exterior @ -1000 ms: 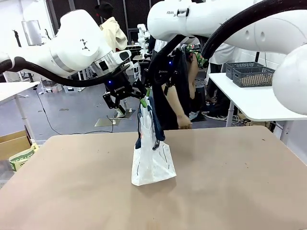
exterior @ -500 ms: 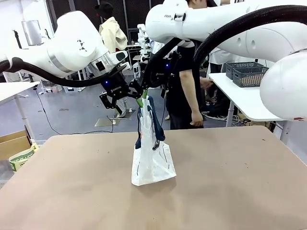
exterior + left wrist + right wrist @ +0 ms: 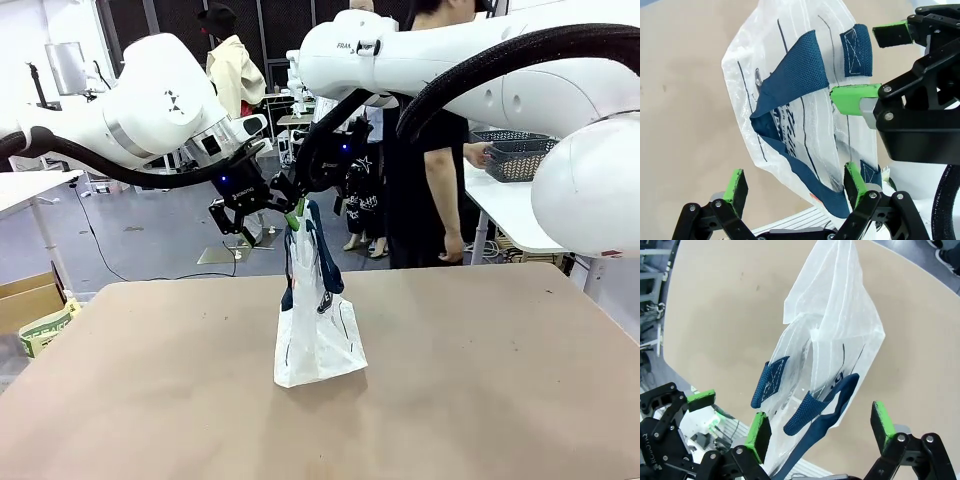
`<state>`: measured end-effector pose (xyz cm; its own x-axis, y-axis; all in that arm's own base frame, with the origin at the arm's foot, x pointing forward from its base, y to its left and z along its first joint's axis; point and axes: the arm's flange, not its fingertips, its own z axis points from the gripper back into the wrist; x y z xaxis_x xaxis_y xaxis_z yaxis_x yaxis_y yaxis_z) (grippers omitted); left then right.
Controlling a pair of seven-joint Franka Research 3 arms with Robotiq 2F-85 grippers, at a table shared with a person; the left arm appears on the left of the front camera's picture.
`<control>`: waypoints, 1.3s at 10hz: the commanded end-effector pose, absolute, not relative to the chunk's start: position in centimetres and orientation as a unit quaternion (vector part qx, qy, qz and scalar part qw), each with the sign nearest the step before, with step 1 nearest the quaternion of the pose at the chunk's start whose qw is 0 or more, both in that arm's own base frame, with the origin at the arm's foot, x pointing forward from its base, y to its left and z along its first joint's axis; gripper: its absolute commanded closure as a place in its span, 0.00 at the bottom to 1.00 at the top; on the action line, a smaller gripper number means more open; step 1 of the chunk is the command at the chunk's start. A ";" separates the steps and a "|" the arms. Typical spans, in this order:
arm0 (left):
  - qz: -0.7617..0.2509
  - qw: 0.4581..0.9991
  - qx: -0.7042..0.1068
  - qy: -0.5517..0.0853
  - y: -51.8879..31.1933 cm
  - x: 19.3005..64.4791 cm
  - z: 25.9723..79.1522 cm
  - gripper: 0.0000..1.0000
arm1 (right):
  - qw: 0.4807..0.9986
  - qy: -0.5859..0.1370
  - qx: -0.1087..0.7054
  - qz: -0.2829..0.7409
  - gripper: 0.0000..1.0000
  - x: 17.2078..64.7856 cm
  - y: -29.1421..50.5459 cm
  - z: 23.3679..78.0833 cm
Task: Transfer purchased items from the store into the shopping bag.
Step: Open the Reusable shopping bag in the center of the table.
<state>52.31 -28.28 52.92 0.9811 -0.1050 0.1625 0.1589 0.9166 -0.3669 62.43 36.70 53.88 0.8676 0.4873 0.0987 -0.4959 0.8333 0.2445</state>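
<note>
Translucent navy-strapped plastic bag (image 3: pixel 318 335) unmoved; person (image 3: pixel 425 150) has shifted toward 3 o'clock. Fingers of left gripper (image 3: pixel 794 175) and right gripper (image 3: pixel 820 415) remain released.

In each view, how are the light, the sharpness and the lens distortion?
Front view: even room light, the shopping bag sharp, only a faint shadow beside it on the table. Left wrist view: bag sharp, its plastic shows a mild sheen, no hard glare. Right wrist view: bag sharp, the wide lens bends the table edge.

floor grey (image 3: pixel 150 240) | white side table (image 3: pixel 520 215) right | cardboard box (image 3: pixel 25 300) left | tan tabletop (image 3: pixel 480 380)
</note>
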 end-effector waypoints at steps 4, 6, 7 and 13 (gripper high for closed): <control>-0.071 0.978 -0.188 -0.053 -28.4 52.5 52.0 0.00 | 0.957 0.000 0.133 0.257 0.00 62.8 36.4 54.0; -0.088 0.978 -0.180 -0.065 -28.5 52.3 52.0 0.34 | 0.949 -0.009 0.142 0.281 0.35 62.6 36.1 53.9; -0.090 0.978 -0.179 -0.065 -28.5 52.3 52.0 0.54 | 0.950 -0.005 0.142 0.278 0.55 62.5 36.1 54.0; -0.091 0.977 -0.184 -0.066 -28.6 51.8 52.1 1.00 | 0.952 0.003 0.128 0.278 1.00 61.1 36.4 53.6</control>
<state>52.24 -28.98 52.09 0.9799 -0.1320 0.1498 0.1779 0.9176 -0.3555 62.11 36.51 53.48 0.8481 0.5248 0.0727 -0.5252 0.8148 0.2454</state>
